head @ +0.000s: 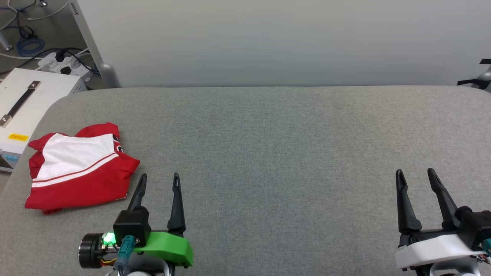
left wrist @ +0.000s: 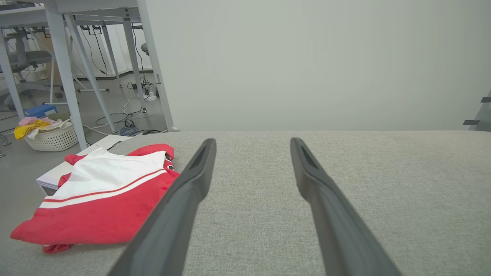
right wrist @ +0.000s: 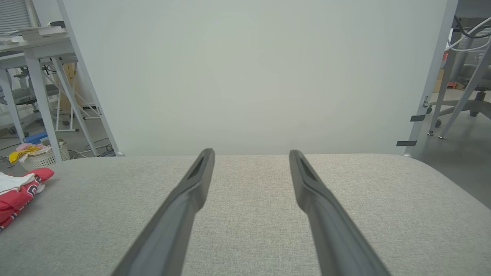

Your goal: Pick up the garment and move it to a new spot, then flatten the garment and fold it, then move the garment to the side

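Starting with the head view: left gripper (head: 160,175) has its fingers spread wide and holds nothing. The garment (head: 76,168) lies in a rough folded bundle on the grey padded table (head: 268,153), just left of that gripper's fingertips and apart from them. Right gripper (head: 414,171) is also spread wide and empty, well apart from the garment. Left wrist view: bare grey fabric between the fingers, garment left of the left finger, white panel on top, red below; a white basket (left wrist: 51,138) stands on the floor beyond. Right wrist view: nothing between the spread fingers, garment far off left at the picture's border.
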